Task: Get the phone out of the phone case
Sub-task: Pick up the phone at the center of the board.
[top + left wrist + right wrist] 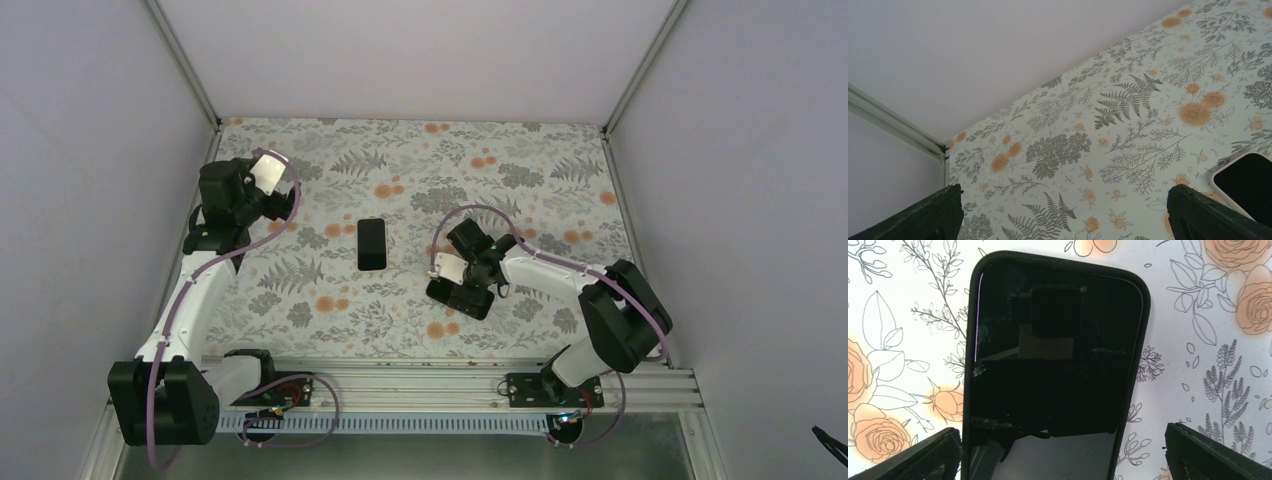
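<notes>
Jaws on the right gripper (1064, 455) stand fully apart, straddling the black phone (1053, 365) that lies screen-up inside its dark phone case (1058, 259) at the centre of the right wrist view, while the left gripper (1063, 215) gapes equally wide above the floral tabletop (1128, 125), holding nothing.

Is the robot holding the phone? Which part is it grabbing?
No, nothing is held. The left gripper and right gripper are both open, and the phone lies flat on the table below the right one.
</notes>
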Controlling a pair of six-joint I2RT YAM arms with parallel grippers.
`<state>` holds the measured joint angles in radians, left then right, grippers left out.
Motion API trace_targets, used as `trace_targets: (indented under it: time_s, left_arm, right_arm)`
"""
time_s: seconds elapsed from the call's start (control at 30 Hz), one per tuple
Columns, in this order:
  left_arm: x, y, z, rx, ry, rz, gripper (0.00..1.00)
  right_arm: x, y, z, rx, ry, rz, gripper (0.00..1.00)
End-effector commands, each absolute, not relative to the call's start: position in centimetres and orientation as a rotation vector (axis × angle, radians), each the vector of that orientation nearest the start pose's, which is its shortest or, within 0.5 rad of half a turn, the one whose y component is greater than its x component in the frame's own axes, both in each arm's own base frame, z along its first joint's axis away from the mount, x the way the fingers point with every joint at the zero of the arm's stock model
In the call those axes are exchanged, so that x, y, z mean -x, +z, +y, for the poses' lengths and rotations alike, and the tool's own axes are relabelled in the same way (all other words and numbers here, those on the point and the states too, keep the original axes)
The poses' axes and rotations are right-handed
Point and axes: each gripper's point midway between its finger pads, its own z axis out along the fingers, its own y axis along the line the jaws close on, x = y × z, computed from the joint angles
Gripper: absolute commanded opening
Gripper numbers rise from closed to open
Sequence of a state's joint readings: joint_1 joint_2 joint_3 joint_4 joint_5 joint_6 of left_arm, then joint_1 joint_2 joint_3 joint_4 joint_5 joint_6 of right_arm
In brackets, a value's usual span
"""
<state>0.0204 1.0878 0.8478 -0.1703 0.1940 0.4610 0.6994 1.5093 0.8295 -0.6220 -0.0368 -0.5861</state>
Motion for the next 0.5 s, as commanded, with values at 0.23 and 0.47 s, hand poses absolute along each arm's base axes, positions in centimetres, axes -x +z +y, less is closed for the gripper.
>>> trace_targets:
  time_s: [0.23, 0.47]
  left_arm:
    - [-37.1, 24.5, -2.7, -0.584, 0.111, 1.902, 1.0]
    - [-37.3, 24.3, -2.8, -0.593, 0.105, 1.908, 1.0]
  right_arm:
    - [-22.1, 2.0, 19.4, 1.719, 0.073, 2.36, 1.0]
    - [-20.3, -0.2, 18.3, 1.767, 0.092, 2.448, 1.0]
